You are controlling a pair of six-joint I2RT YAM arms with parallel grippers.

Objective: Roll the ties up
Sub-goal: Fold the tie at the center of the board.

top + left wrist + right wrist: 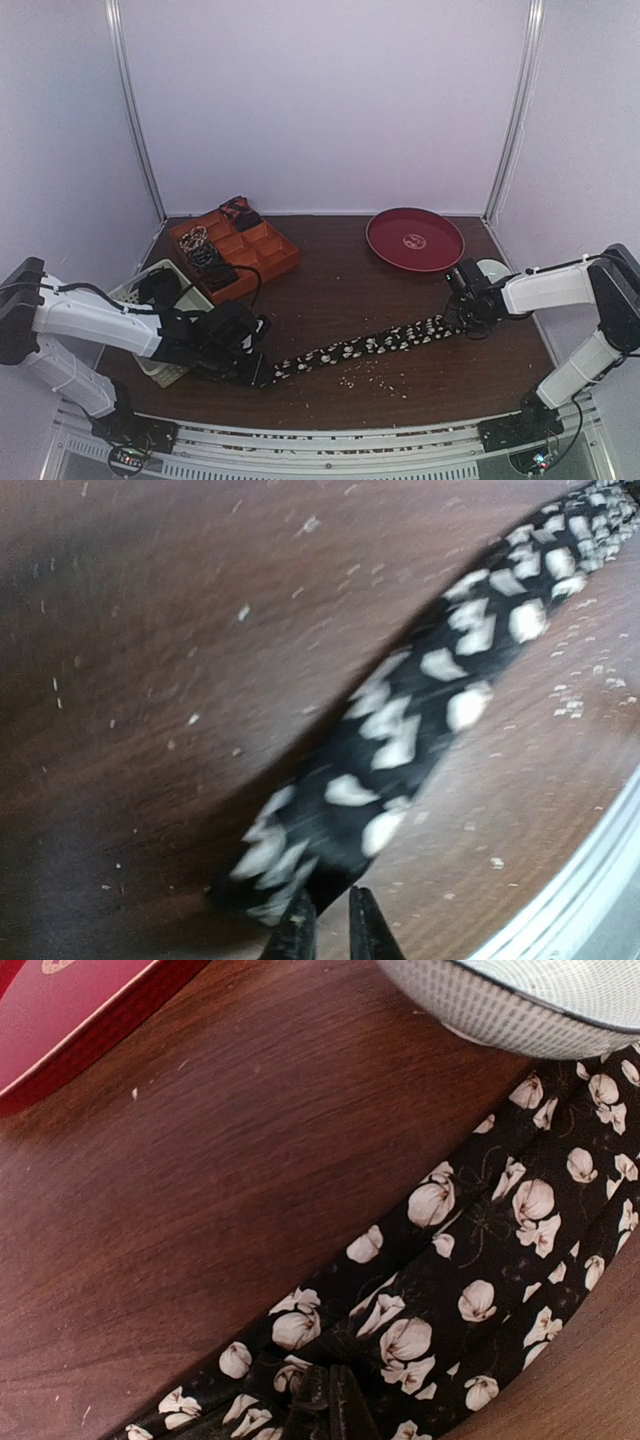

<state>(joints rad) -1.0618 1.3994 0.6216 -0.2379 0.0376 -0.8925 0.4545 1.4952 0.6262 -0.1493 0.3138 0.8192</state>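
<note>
Nearest, at about 7 o'clock on the worktop (pixel 330 290), the left end effector (pixel 333 922) sat low with its fingers a narrow gap apart, right at the tip of the black, white-flowered tie (pixel 360 348); whether it actually pinched the cloth could not be told. The tie lay stretched flat toward 3 o'clock, with pale crumbs (pixel 372 377) scattered just beside it. There the right end effector (pixel 328 1400) was clenched on the tie's other end, bunching the fabric, near a white bowl (pixel 500 1005). Farther back stood a white basket (pixel 150 290) at 9 o'clock, an orange tray (pixel 272 250) holding coiled ties (pixel 205 257) at 11 o'clock, and a red plate (pixel 415 240) at 1 o'clock.
</note>
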